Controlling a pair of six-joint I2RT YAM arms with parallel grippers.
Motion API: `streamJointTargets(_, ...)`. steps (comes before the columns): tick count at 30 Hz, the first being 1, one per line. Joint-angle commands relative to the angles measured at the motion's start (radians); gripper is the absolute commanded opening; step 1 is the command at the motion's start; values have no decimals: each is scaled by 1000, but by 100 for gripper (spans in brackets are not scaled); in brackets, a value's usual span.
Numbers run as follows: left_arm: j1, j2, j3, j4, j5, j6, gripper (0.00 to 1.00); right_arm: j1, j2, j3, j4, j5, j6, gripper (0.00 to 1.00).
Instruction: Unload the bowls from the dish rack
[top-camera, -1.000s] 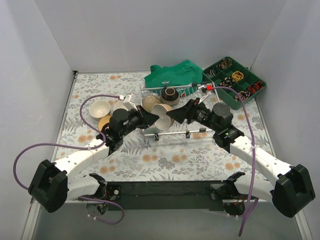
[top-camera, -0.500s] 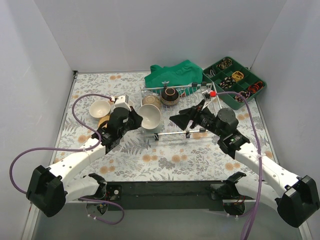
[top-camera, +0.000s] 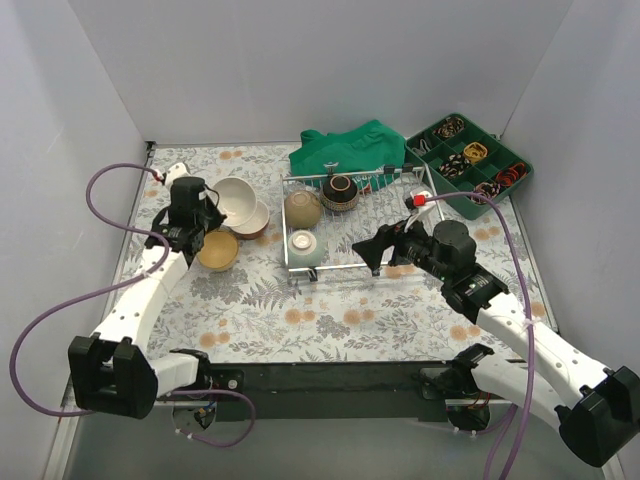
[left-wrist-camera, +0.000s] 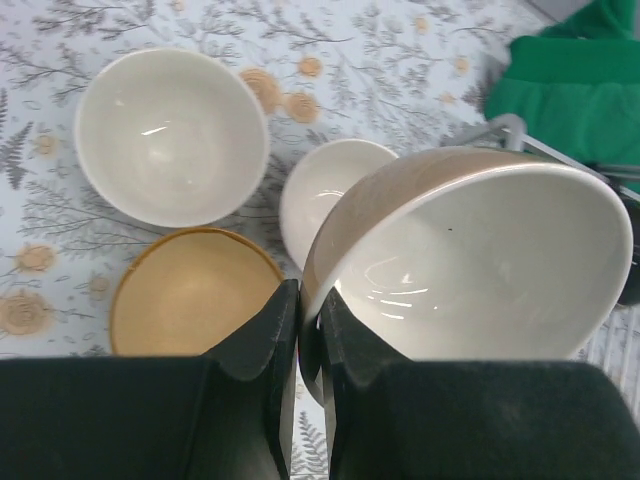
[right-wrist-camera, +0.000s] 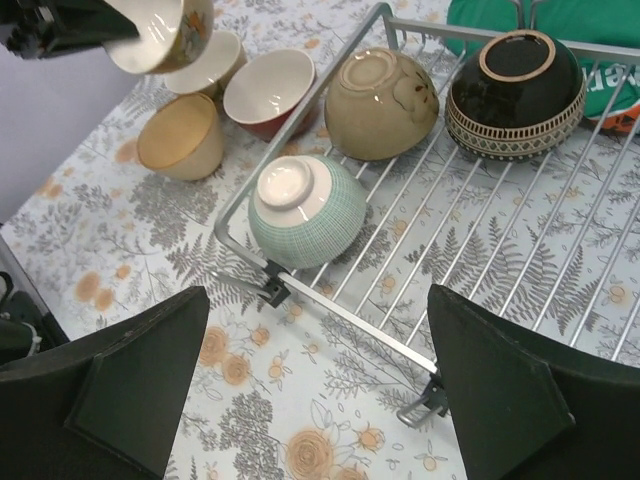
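Observation:
The silver wire dish rack holds three upturned bowls: a green ribbed one, a beige one and a black patterned one. My left gripper is shut on the rim of a tan-sided, white-lined bowl, held tilted above the table left of the rack. My right gripper hangs open and empty over the rack's near rail.
Below the held bowl stand a white bowl, a tan bowl and a smaller white-lined bowl. A green cloth lies behind the rack. A green compartment tray sits at the back right.
My left arm carried the tan-sided bowl from the rack's left end leftward over the bowls on the table. The right gripper opened wider and drew back from the rack.

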Motion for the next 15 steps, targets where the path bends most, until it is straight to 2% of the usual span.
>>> streamJointTargets(1,117,67,68,-55,36,22,0,-2,-18,-8,-62,31,-102,99)
streamJointTargets(6,273,167,103,-56,92,21,0,-2,-28,-16,-94,19,-147,99)
streamJointTargets(15,361,293,162,-12,150,25,0,-2,-49,-27,-129,3,-211,99)
